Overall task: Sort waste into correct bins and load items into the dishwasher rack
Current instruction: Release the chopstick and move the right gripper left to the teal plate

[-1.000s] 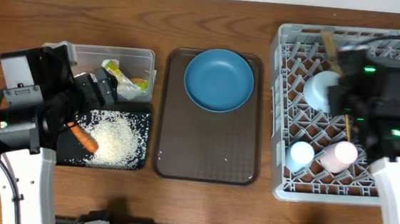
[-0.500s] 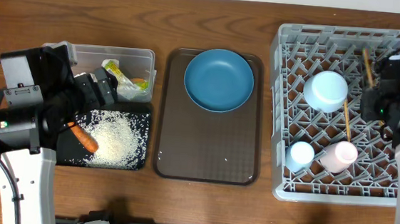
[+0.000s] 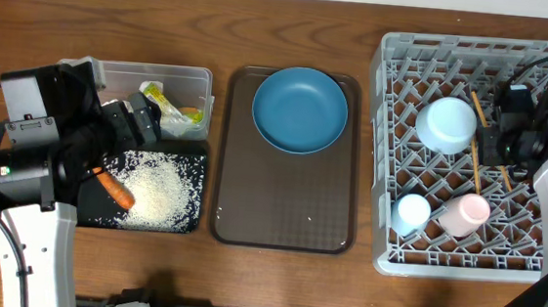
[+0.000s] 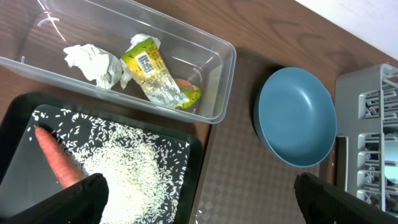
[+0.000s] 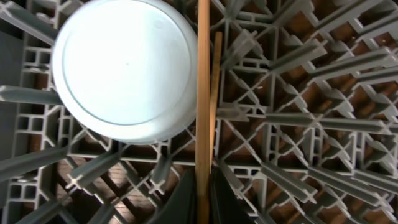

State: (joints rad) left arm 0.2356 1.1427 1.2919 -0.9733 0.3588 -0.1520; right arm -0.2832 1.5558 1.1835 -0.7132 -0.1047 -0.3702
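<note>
Your right gripper (image 5: pixel 202 190) is clenched on a thin wooden chopstick (image 5: pixel 203 93) above the grey plastic lattice rack (image 5: pixel 311 124), near its middle, just beside the round white-blue bowl (image 5: pixel 124 68). Your left gripper (image 4: pixel 199 208) hangs released over the shallow black rectangular tray (image 4: pixel 15 149).

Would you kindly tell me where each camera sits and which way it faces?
Overhead: above the table, facing straight down on the dishwasher rack; both arms show.
Left wrist: above the clear tub, facing down on black tray and blue plate; left gripper open.
Right wrist: facing down into the rack at the bowl; right gripper shut on a chopstick.
Shared: overhead and right wrist both show that bowl.
</note>
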